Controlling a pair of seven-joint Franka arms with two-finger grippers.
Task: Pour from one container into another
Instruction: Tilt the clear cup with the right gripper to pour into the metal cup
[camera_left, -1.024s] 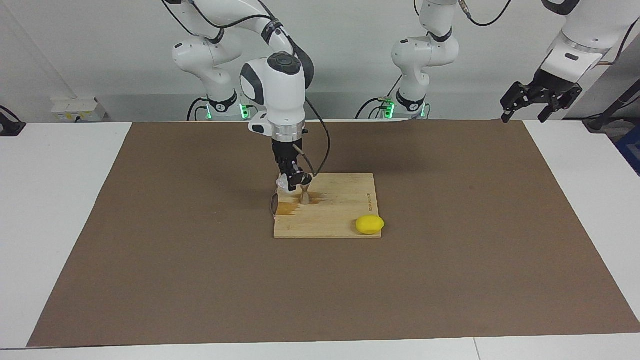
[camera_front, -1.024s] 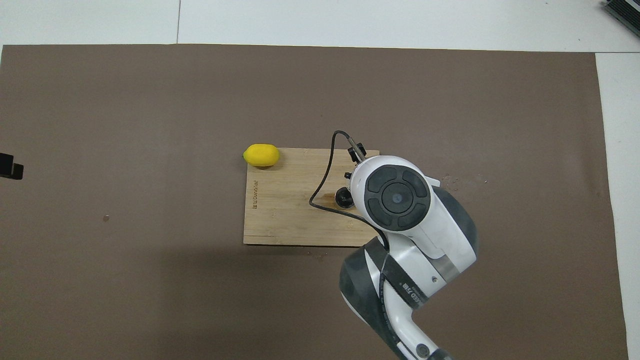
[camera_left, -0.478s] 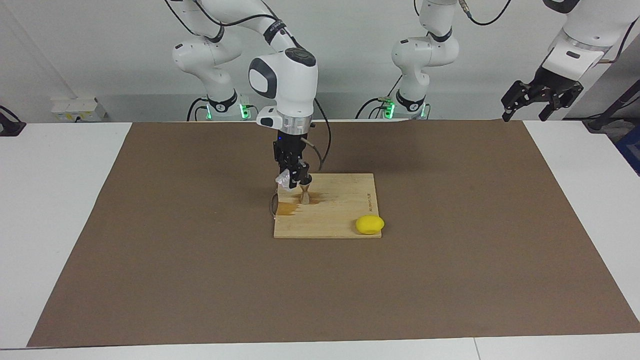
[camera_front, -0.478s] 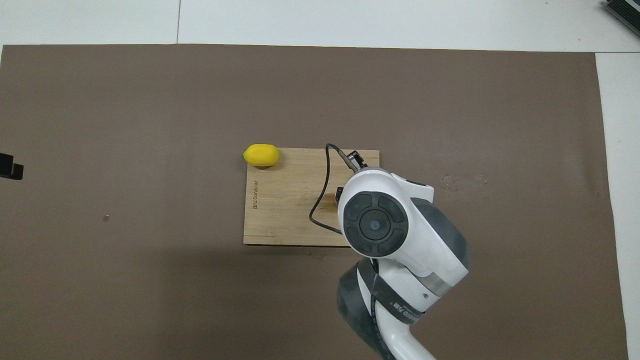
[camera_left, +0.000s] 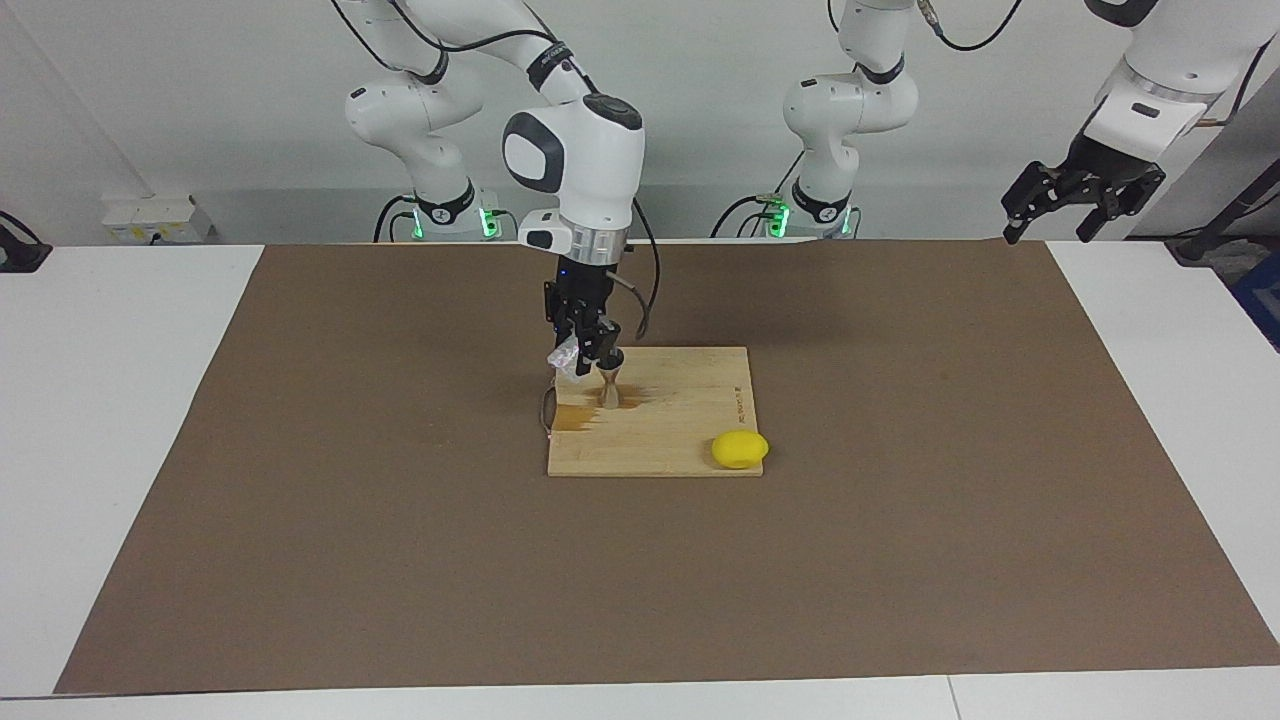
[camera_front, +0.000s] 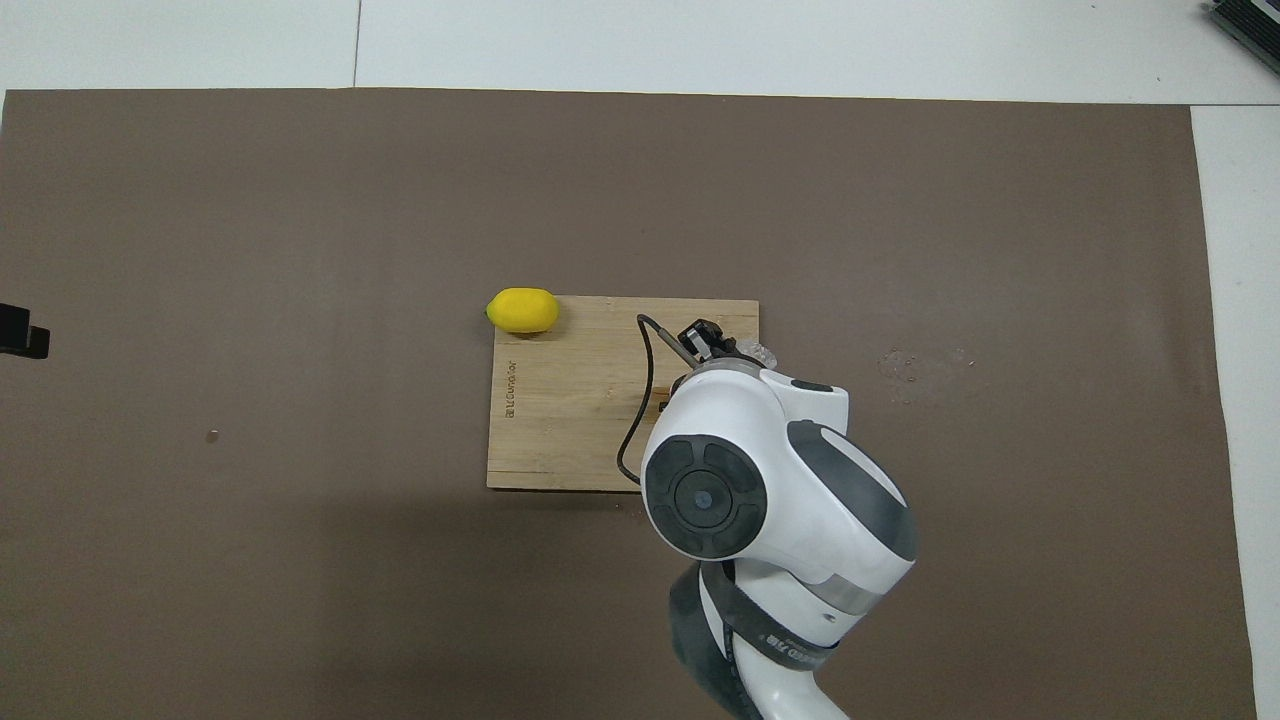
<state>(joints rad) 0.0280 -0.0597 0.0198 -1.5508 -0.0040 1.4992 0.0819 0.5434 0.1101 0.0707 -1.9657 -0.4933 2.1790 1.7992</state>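
The small silver jigger (camera_left: 609, 388) stands upright on the wooden board (camera_left: 690, 410), toward its handle end. My right gripper (camera_left: 590, 352) hangs just above it, shut on the clear cup (camera_left: 566, 362), which is tilted beside the jigger's mouth. In the overhead view the right arm's wrist hides the jigger; only a bit of the cup (camera_front: 760, 352) shows by the board (camera_front: 560, 400). My left gripper (camera_left: 1080, 205) waits open, raised over the left arm's end of the table.
A yellow lemon (camera_left: 740, 449) lies at the board's corner farthest from the robots, toward the left arm's end. A brown wet stain (camera_left: 575, 415) marks the board beside the jigger. A brown mat (camera_left: 300, 500) covers the table.
The right arm's wrist has swung back toward the robots, while its gripper kept the cup over the jigger. The left arm has barely moved.
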